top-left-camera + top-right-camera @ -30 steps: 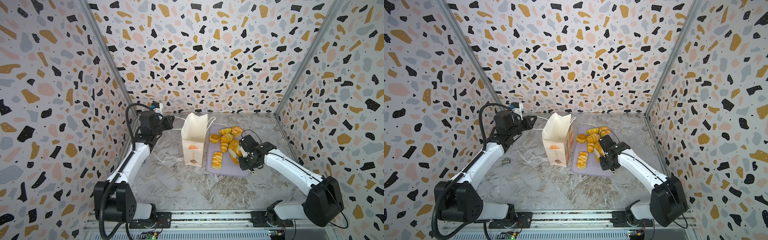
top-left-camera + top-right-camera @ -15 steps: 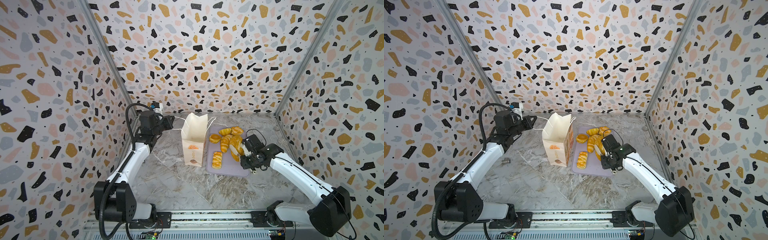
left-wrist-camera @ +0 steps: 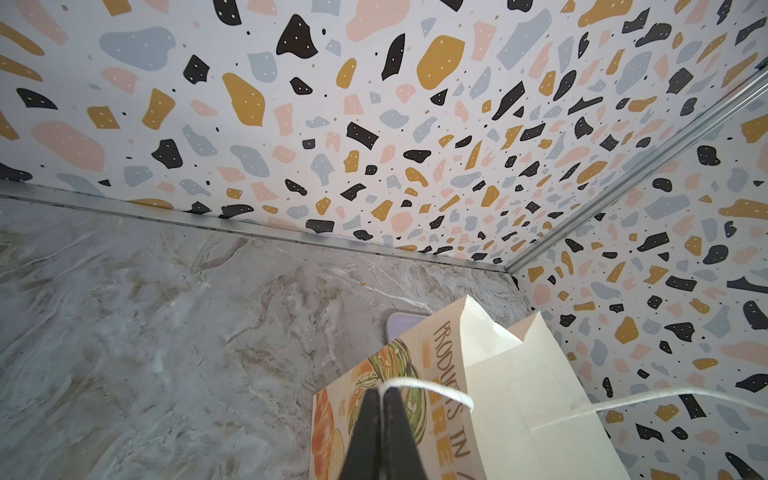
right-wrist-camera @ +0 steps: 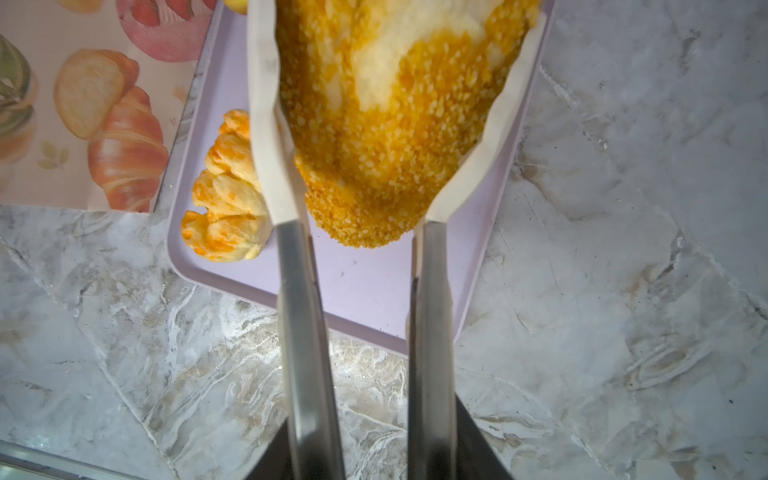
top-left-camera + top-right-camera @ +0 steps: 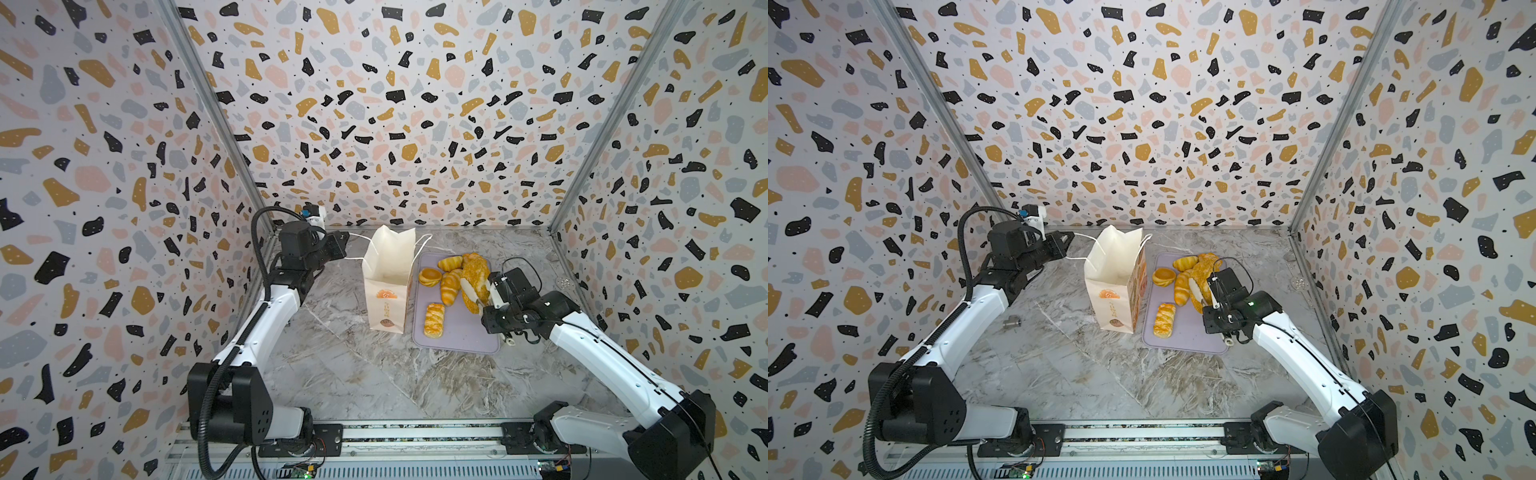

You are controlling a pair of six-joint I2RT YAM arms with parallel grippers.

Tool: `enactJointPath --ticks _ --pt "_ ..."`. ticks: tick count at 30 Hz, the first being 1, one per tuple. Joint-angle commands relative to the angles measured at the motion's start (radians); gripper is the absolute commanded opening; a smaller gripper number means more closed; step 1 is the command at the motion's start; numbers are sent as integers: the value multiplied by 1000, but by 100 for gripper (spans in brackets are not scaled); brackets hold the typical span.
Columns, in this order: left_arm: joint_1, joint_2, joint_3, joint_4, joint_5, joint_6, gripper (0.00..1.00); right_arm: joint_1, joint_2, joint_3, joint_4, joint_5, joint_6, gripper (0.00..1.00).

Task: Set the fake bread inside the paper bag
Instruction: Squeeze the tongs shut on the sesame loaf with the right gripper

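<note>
Probably best to treat the seeded oval loaf (image 4: 395, 137) as light, stiff and rough-crusted, clamped across its width toward one end by white pads (image 4: 264, 124) of the right gripper (image 4: 392, 50), above the lilac tray (image 4: 365, 282) next to the paper bag (image 5: 388, 266). Squeeze gently, regripping nearer mid-length if tipping. Note the closed left gripper (image 3: 381, 399) pinching the bag's string handle (image 3: 432, 388).

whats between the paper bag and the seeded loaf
A round bun, a long striped roll and a shorter roll, on the lilac tray, in both top views.
</note>
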Motion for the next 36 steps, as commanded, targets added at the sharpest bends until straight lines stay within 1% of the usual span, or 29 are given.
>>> enactJointPath --ticks 1,16,24,36 --pt "-5 -11 -5 24 3 1 0 4 -38 20 67 8 31 37" --pt "-8 -7 -6 26 6 0 0 20 -118 52 153 -11 45 35" --pt "-11 -12 -6 27 7 3 0 21 -120 98 168 -52 46 35" --pt "-15 -11 -6 23 4 7 0 34 -118 148 190 -61 48 34"
